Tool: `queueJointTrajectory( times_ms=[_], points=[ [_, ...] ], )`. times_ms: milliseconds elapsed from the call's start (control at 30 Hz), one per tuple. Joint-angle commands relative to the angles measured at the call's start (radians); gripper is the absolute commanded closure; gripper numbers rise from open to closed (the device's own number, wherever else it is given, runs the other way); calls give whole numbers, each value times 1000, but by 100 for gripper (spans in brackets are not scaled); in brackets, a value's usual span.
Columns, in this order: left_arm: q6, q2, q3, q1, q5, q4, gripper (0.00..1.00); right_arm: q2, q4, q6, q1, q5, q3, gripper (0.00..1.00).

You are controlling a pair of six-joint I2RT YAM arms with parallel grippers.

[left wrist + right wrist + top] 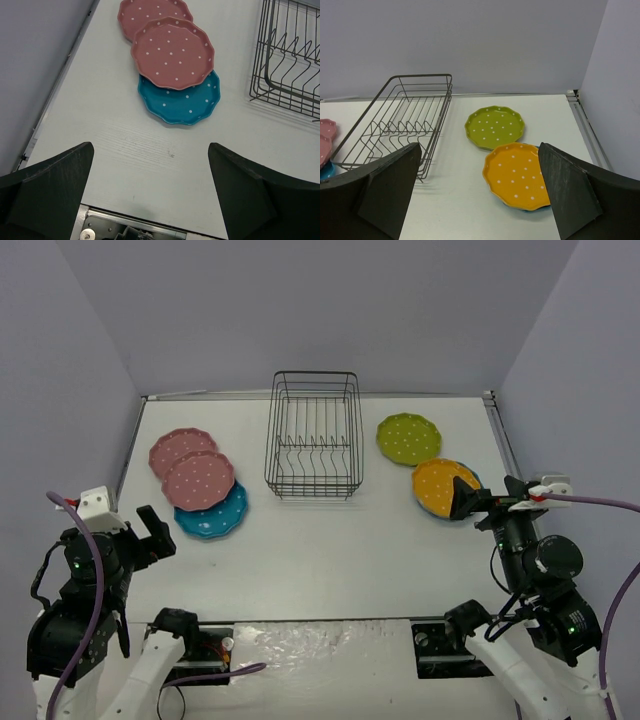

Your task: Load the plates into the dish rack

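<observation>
The black wire dish rack (313, 435) stands empty at the back middle; it also shows in the right wrist view (400, 122) and the left wrist view (290, 60). Left of it two pink plates (198, 480) overlap on a blue plate (215, 515); in the left wrist view they are the pink plates (172, 52) and the blue one (180, 102). Right of the rack lie a lime green plate (408, 438) and an orange plate (442, 487) on a mostly hidden blue one. My left gripper (158, 536) is open and empty. My right gripper (470, 502) is open beside the orange plate (517, 175).
Grey walls close in the white table (330, 550) on three sides. A raised rail (505, 445) runs along the right edge. The arm bases and a metal strip (320, 635) sit at the near edge.
</observation>
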Motion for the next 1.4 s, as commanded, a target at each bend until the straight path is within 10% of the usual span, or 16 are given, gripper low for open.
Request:
queueJointTrajectory(
  times_ms=[0, 467, 1033, 1367],
  points=[
    [-23, 52, 6, 1, 31, 69, 3, 55, 62, 15, -6, -31, 45, 0],
    [-411, 228, -242, 5, 138, 371, 3, 173, 61, 98, -6, -231, 57, 0],
    [-265, 712, -354, 525, 533, 973, 3, 201, 62, 47, -6, -408, 25, 0],
    [-176, 1035, -247, 601, 742, 1123, 3, 200, 63, 20, -5, -445, 18, 0]
  ],
)
